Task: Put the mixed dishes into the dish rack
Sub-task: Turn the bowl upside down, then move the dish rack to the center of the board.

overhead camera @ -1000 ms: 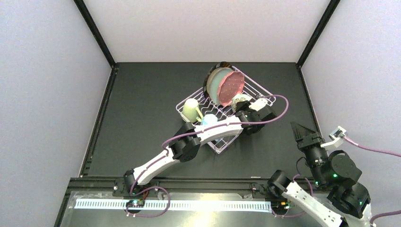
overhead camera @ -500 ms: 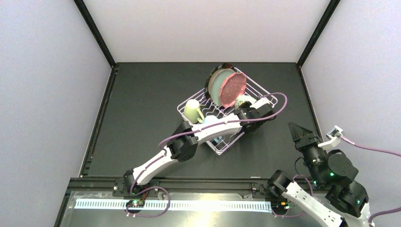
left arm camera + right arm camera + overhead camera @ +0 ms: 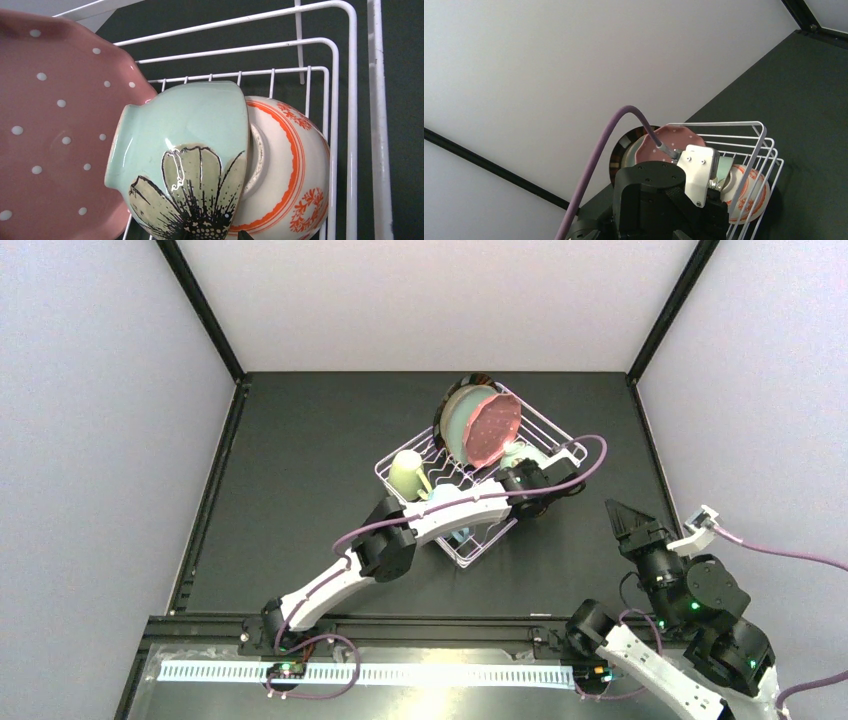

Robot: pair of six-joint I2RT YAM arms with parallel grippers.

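Note:
The dish rack [image 3: 468,540] stands mid-table. At its back stand the striped-rim plate [image 3: 443,406], the teal plate [image 3: 457,430] and the pink dotted plate [image 3: 491,426]. The cream mug [image 3: 407,472] and blue mug [image 3: 440,494] sit at its left. The mint bowl [image 3: 180,135] lies on its side against the pink plate [image 3: 55,130], its mouth against the foot of the red-orange bowl [image 3: 290,175]. My left gripper [image 3: 528,478] is over these bowls. Its two dark tips stand apart at the mint bowl's rim, and I cannot tell if they touch it. My right gripper [image 3: 624,514] hangs open and empty to the rack's right.
The rack's white corner wires [image 3: 345,75] run close to the right of the red-orange bowl. The left arm [image 3: 440,520] lies across the rack's front half. Black frame posts [image 3: 660,340] stand at the table's back corners. Dark table [image 3: 310,490] lies to the rack's left.
My left gripper has shifted slightly toward the rack's back right corner. The pink plate now stands very slightly further right, as does the rack. The right arm has drifted slightly left.

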